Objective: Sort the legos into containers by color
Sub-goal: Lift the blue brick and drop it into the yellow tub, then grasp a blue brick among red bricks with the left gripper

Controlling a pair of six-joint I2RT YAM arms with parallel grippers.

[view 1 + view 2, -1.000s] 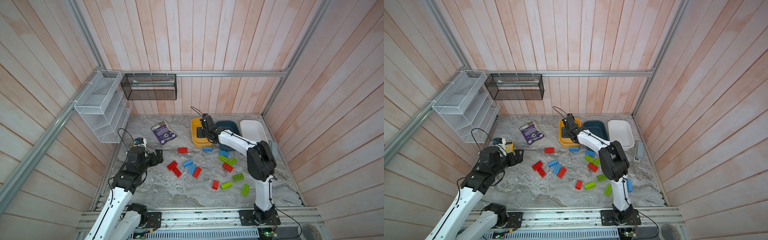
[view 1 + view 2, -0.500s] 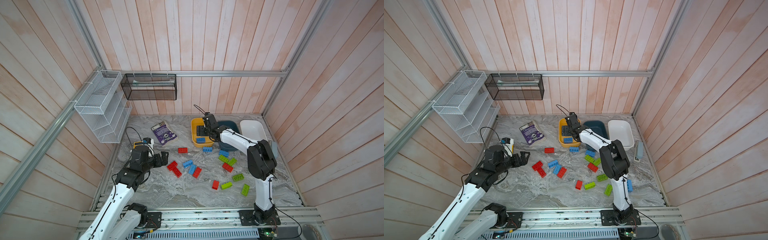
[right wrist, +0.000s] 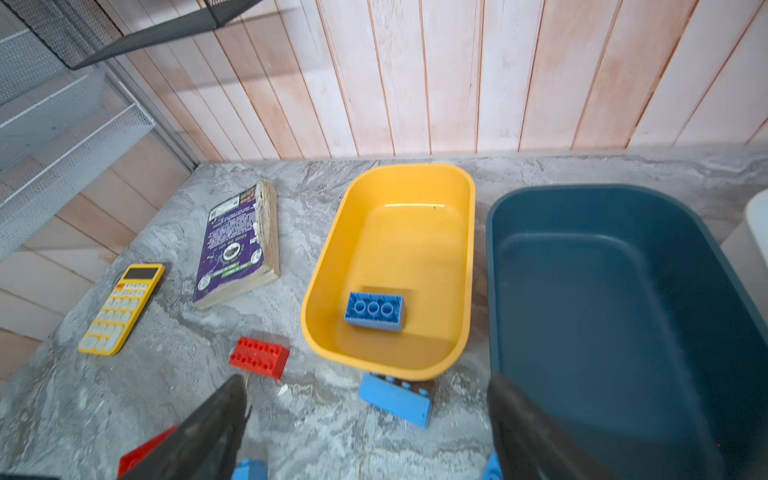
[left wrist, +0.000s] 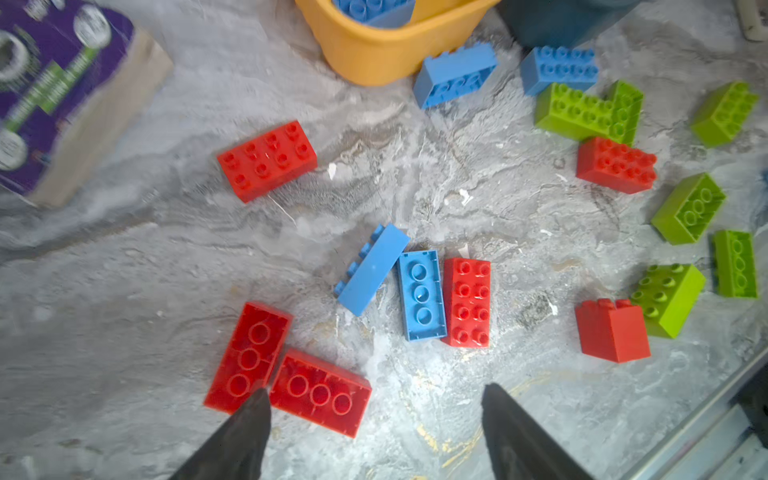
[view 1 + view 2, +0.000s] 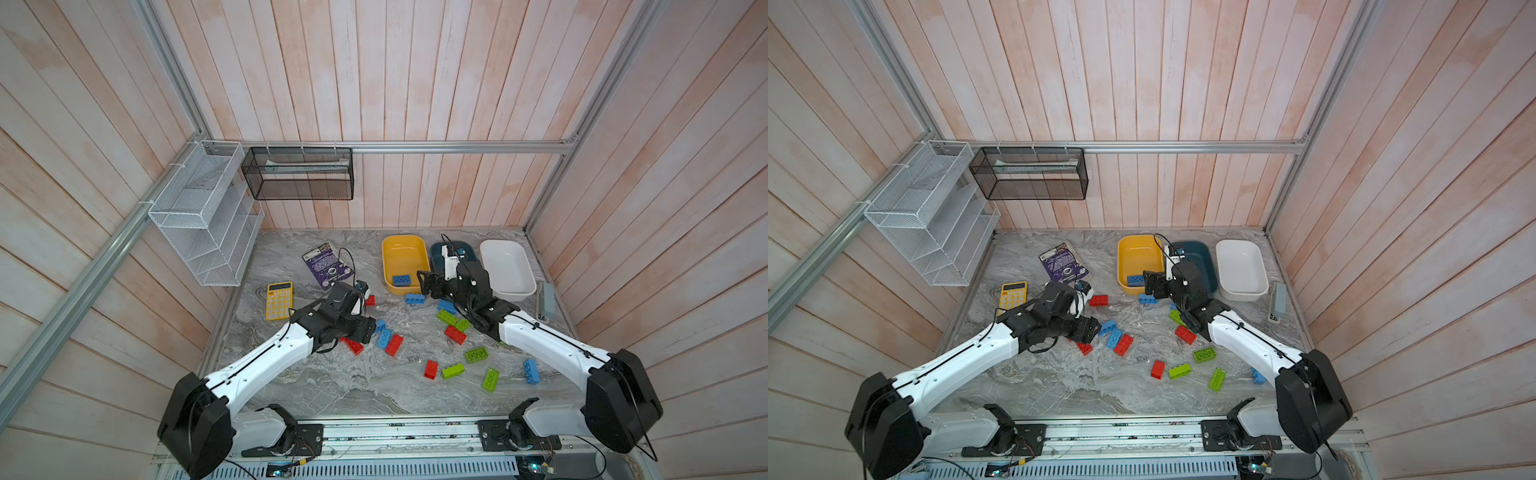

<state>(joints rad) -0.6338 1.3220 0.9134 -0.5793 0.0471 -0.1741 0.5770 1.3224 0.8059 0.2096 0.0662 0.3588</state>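
Red, blue and lime-green studded plastic legos (image 5: 476, 354) lie scattered across the grey marble-patterned tabletop (image 5: 353, 390), nearly all unsorted. One blue brick (image 3: 374, 311), studs down, sits in the rounded yellow plastic tub (image 3: 328, 249). The dark teal plastic tub (image 3: 582, 299) beside it looks bare where it shows, and the white plastic tub (image 5: 505, 266) looks empty in both top views.

The left claw (image 4: 376, 397) hangs low over the middle cluster, jaws partly spread and holding nothing. At its fingertips an upturned red brick (image 4: 249, 357) lies touching a second upturned red brick (image 4: 320, 392). Closing here could catch both, or pinch one corner and flick the other away. An upturned blue brick (image 4: 422, 295) also lies flush against a studs-up red brick (image 4: 465, 301), so a grab there might lift two colours together.

The right claw (image 3: 368, 386) hovers at the near end of the yellow tub, jaws wide and empty. Below it a tipped blue brick (image 3: 395, 401) lies close to the tub wall, and whether they touch is unclear. A finger coming down there could strike the rim and shove or tilt the tub. Smooth brick sides may slip in a shallow pinch. Since blue already occupies the yellow tub, dropping another colour there would spoil the sort.
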